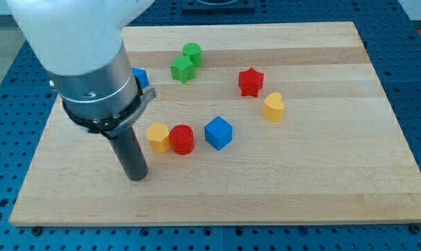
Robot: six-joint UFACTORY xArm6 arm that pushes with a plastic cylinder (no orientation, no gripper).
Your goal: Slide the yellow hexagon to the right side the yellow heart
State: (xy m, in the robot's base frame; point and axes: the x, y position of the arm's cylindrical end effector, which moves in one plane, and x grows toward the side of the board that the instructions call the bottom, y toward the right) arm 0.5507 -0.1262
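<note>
The yellow hexagon (157, 137) lies left of the board's middle, touching a red cylinder (182, 139) on its right. The yellow heart (272, 107) lies further to the view's right and a little higher, just below a red star (251, 81). My tip (137, 177) rests on the board below and slightly left of the yellow hexagon, a short gap away from it. The arm's white and grey body fills the view's upper left.
A blue cube (218, 133) sits right of the red cylinder, between the hexagon and the heart. A green star (183, 68) and a green cylinder (192, 53) stand near the top. A blue block (140, 77) peeks from behind the arm. The wooden board (322, 181) lies on a blue perforated table.
</note>
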